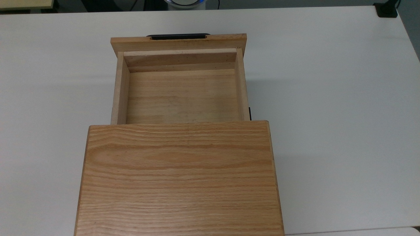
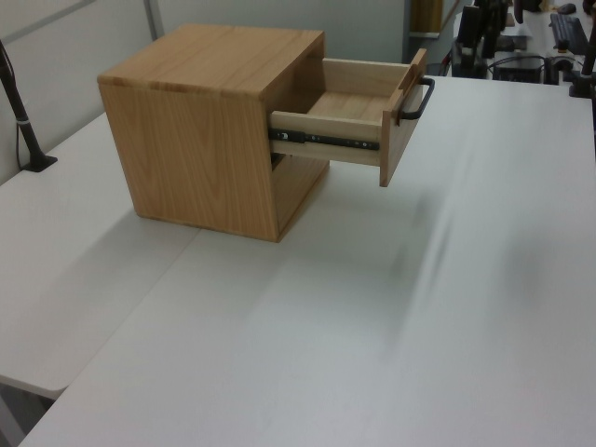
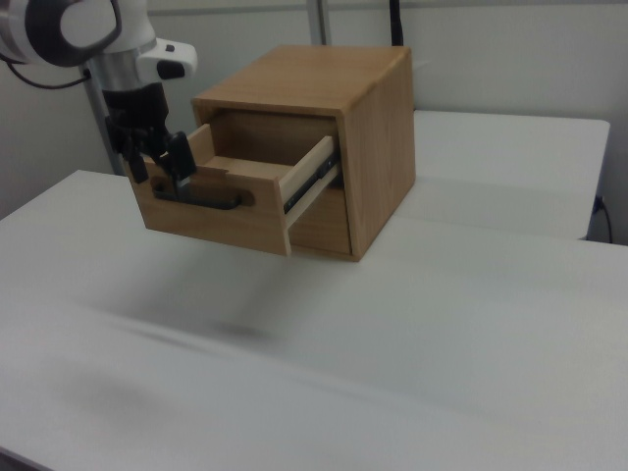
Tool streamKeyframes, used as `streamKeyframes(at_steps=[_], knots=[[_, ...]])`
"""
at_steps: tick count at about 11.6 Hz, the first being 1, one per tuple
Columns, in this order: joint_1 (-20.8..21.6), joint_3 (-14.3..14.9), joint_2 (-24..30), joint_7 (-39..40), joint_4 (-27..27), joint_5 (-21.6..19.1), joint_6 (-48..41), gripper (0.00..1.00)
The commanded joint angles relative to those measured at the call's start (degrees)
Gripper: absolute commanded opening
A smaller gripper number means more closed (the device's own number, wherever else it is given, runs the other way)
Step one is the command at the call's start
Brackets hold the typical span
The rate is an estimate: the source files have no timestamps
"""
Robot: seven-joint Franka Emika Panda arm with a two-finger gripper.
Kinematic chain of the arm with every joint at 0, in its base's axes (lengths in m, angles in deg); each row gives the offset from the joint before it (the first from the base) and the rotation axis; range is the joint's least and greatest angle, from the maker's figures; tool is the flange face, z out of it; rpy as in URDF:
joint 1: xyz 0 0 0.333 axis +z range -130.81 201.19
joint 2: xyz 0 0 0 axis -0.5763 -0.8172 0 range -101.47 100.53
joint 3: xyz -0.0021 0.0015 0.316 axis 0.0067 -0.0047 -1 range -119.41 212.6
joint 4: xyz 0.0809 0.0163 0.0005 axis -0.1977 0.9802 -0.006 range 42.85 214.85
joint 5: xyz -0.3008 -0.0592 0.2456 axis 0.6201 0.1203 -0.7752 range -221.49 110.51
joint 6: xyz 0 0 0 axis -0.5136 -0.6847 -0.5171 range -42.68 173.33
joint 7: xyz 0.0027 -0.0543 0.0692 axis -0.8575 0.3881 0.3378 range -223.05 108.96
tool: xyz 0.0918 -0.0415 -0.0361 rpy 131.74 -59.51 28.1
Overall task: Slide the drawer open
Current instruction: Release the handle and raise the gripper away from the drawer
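White arm (image 3: 69, 29), grey joint, black gripper (image 3: 157, 157).

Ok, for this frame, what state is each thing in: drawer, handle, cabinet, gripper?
drawer: slid well out, empty inside.
handle: free, nothing gripping it.
cabinet: upright on the table.
gripper: apart from the handle, out in front of the drawer, holding nothing.
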Motion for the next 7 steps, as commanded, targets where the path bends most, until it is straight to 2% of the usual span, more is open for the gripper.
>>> streamKeyframes(at_steps=[1,3,7], knots=[[-2.3,-4.8,-6.2,9.2,-5.3,6.5,-1.9,1.0],[-2.7,-4.8,-8.9,10.0,-7.8,6.5,-2.4,1.0],[-2.7,-4.2,-9.0,9.7,-9.0,6.0,-4.3,1.0]])
